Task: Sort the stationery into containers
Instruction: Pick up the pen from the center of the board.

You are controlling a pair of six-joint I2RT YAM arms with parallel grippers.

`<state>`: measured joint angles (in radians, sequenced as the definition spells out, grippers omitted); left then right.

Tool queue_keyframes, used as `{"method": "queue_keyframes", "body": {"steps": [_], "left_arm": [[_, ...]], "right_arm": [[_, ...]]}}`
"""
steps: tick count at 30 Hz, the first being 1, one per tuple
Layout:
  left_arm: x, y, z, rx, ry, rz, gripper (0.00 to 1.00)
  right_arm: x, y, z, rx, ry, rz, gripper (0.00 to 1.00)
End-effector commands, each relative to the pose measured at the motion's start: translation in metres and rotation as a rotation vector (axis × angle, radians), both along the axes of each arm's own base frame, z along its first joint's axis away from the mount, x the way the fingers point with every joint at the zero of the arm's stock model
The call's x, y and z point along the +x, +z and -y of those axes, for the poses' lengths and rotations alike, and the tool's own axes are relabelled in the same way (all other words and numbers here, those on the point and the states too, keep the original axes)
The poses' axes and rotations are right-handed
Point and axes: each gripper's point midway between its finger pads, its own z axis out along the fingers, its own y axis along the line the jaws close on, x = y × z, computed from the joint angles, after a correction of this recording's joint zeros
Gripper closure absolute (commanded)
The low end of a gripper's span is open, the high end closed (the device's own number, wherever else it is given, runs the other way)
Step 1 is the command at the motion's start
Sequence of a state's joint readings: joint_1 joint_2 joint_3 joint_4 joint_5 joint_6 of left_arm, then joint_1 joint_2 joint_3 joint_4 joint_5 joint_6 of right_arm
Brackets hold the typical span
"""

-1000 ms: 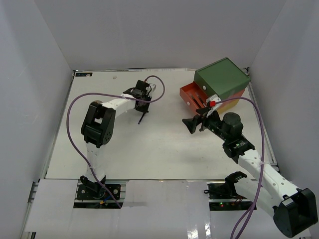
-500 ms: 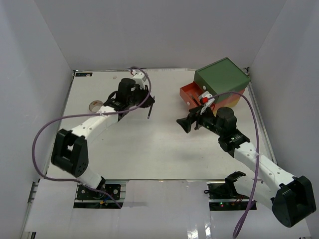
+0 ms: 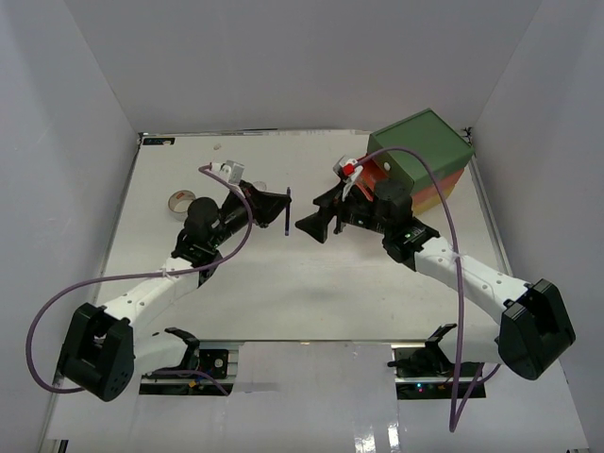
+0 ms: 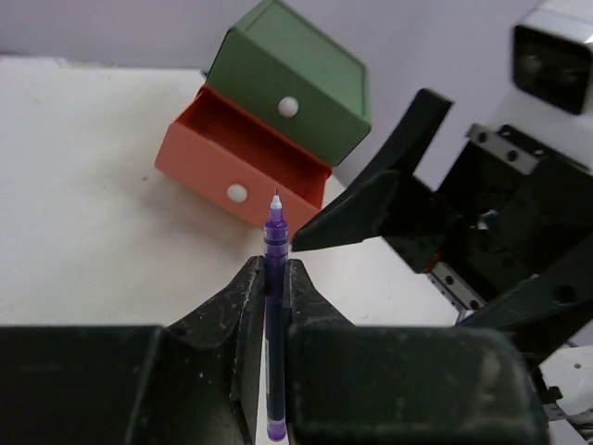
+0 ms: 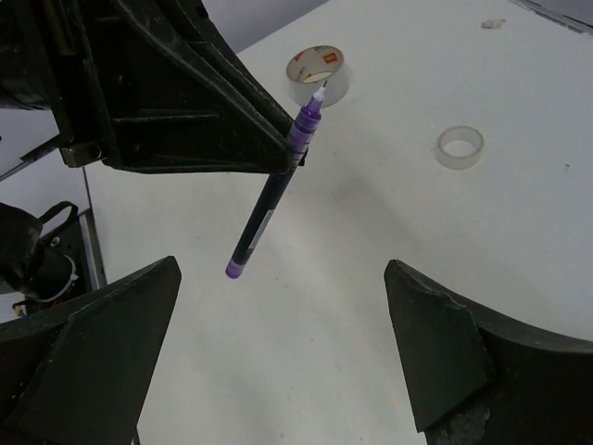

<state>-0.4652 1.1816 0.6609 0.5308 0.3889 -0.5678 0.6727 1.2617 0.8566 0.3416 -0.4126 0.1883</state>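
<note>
Items by count. Purple pen: one, centre of the right wrist view. Tape rolls: two, the larger beige tape roll at upper centre and the smaller clear tape roll to its right. Drawer chest: one, upper right of the overhead view, with three drawers: green drawer, orange-red drawer, yellow drawer. White knobs showing: two, upper knob and lower knob. Robot arms: two, left arm and right arm.
</note>
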Motion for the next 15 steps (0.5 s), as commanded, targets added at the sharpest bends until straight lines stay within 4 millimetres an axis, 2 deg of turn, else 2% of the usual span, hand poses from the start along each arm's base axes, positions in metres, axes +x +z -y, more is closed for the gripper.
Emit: {"method": "queue_keyframes", "body": {"steps": [1, 2, 4, 5, 12, 13, 15], "left_arm": [[-0.023, 0.065, -0.005, -0.172, -0.031, 0.211, 1.00], [-0.029, 0.075, -0.006, -0.205, -0.043, 0.250, 1.00], [-0.035, 0.074, -0.005, -0.219, -0.073, 0.267, 1.00], [-0.041, 0.083, -0.004, -0.241, -0.093, 0.311, 1.00], [-0.059, 0.090, -0.004, -0.294, -0.147, 0.400, 1.00], [-0.061, 0.091, -0.004, -0.299, -0.151, 0.409, 1.00], [-0.062, 0.091, -0.004, -0.303, -0.150, 0.418, 1.00]], "right_arm": [[-0.006, 0.040, -0.017, 0.079, 0.082, 0.054, 0.03], [-0.007, 0.046, -0.020, 0.085, 0.091, 0.057, 0.02], [-0.008, 0.044, -0.025, 0.073, 0.114, 0.040, 0.02], [-0.008, 0.050, -0.027, 0.080, 0.121, 0.047, 0.02], [-0.009, 0.061, -0.037, 0.087, 0.176, 0.041, 0.00], [-0.010, 0.062, -0.038, 0.088, 0.182, 0.039, 0.05], [-0.011, 0.060, -0.041, 0.087, 0.202, 0.027, 0.07]]}}
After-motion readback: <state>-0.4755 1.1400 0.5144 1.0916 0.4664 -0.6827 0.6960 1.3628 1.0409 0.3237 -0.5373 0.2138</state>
